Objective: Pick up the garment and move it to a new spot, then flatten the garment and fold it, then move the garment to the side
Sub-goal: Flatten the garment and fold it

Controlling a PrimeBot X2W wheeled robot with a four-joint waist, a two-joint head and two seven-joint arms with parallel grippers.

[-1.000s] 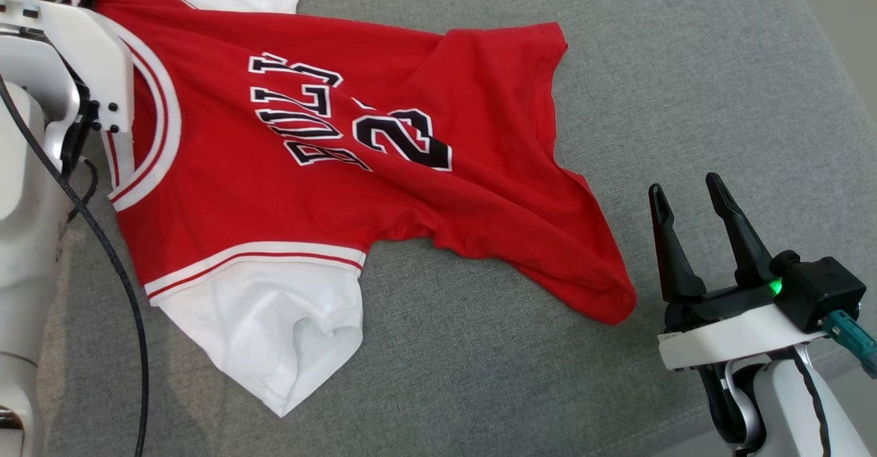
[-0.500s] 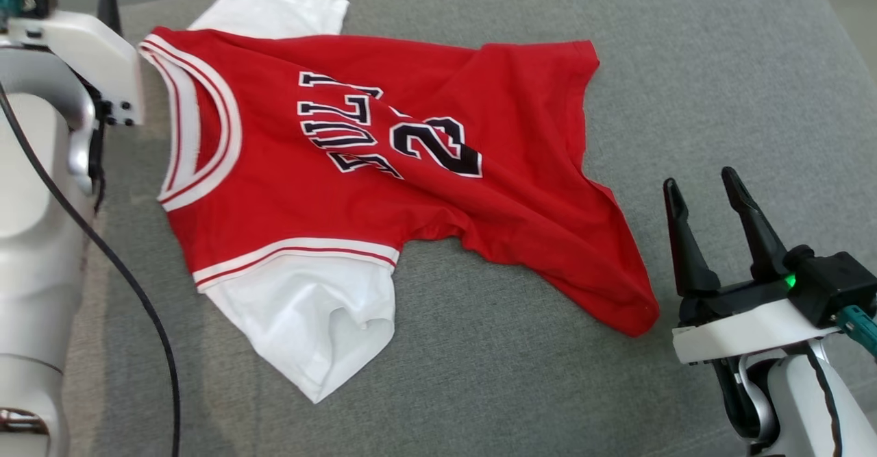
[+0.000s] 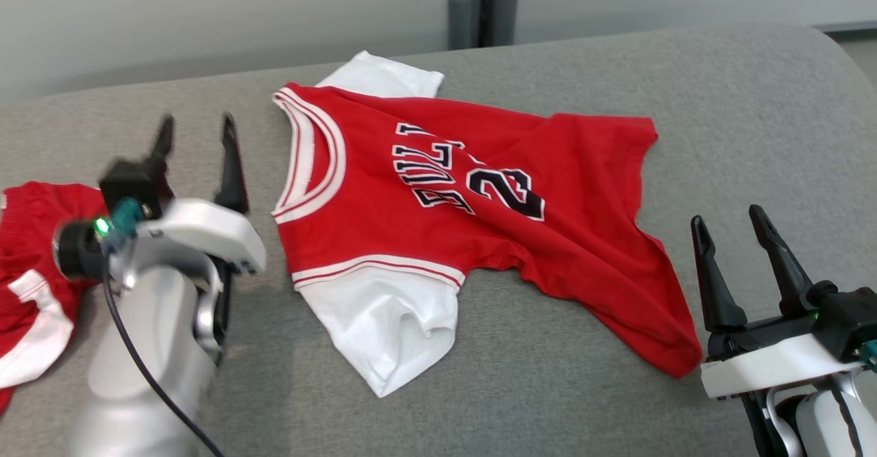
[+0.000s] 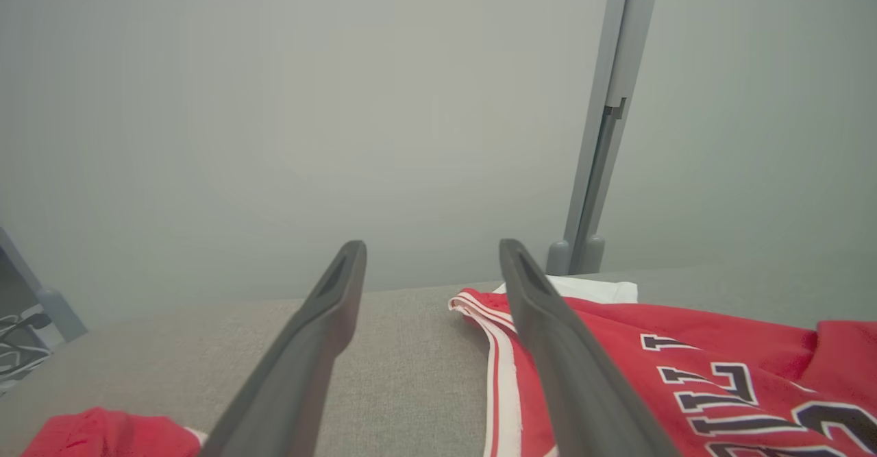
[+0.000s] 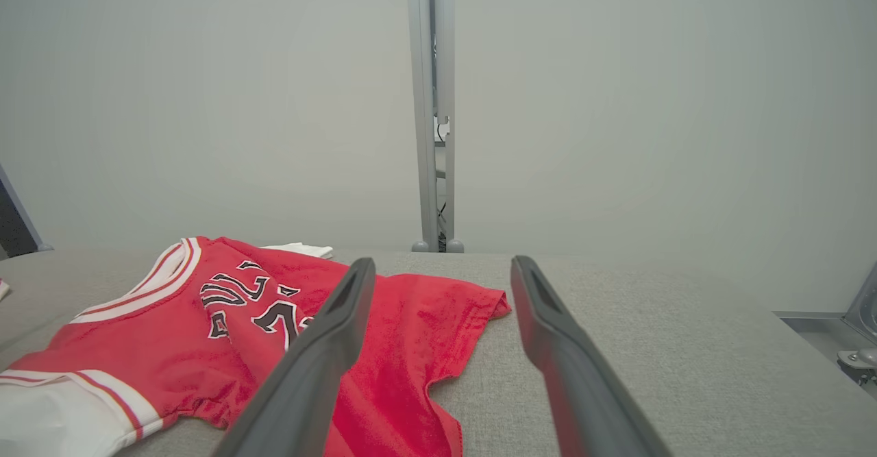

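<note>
On grey padded surface (image 3: 754,121), about midway across: garment (image 3: 384,238), a red jersey with white short sleeves, white-and-red trim at neck and armholes, black lettering and a numeral 2 on the chest. Lying face up and unfolded, neck toward the robot's left, hem toward its right; cloth rumpled, near hem corner drawn out to a point, far sleeve partly hidden behind the shoulder. Just left of the neckline, apart from it: left gripper (image 3: 195,128), blurred in the head view, fingers spread wide and empty. Near the pointed hem corner, not touching it: right gripper (image 3: 726,216), fingers likewise parted and empty. At the far left edge of the surface: second red item (image 3: 27,251) with white trim, bunched, well apart from the jersey. Behind the surface: pale wall (image 3: 205,18) and grey upright post (image 3: 483,5).
</note>
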